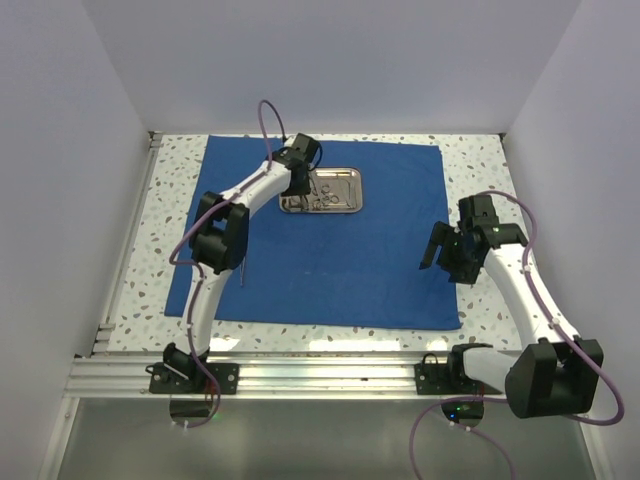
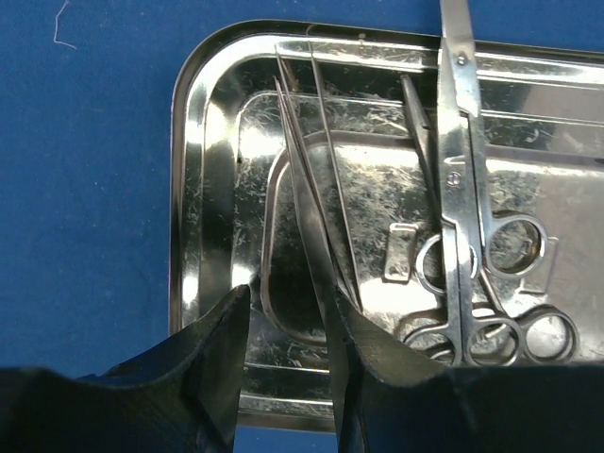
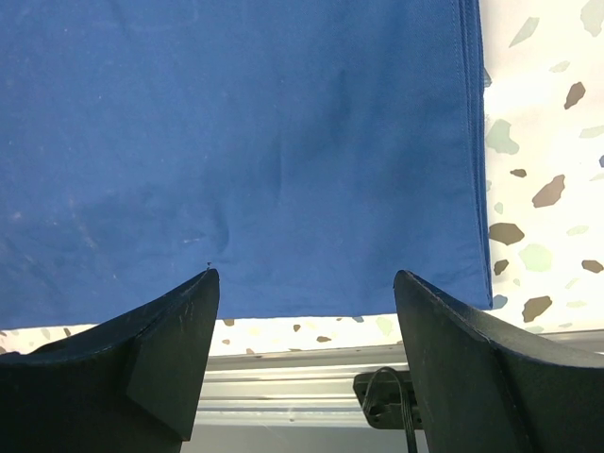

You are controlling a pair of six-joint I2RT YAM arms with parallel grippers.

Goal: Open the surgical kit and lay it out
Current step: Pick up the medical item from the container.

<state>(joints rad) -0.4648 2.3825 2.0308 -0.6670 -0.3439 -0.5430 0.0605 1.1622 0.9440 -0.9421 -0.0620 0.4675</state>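
From above I see the blue cloth (image 1: 340,270) spread flat on the table (image 1: 480,160). The steel tray (image 1: 355,195) sits at its far centre, under my left gripper (image 1: 300,180).

On the left wrist, the jaws stand part-way apart in the tray. The tweezers (image 2: 311,189) end by the right-hand finger, and the scissors (image 2: 462,142) lie further right.

On the right wrist, my right gripper (image 3: 307,278) is spread wide above the cloth's near right corner.

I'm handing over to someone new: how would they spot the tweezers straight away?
A blue cloth lies spread over the speckled table, and a shiny steel tray sits on its far half. In the left wrist view the tweezers lie in the tray's left part: two slim straight legs with no finger rings, unlike the ring-handled instruments to their right.
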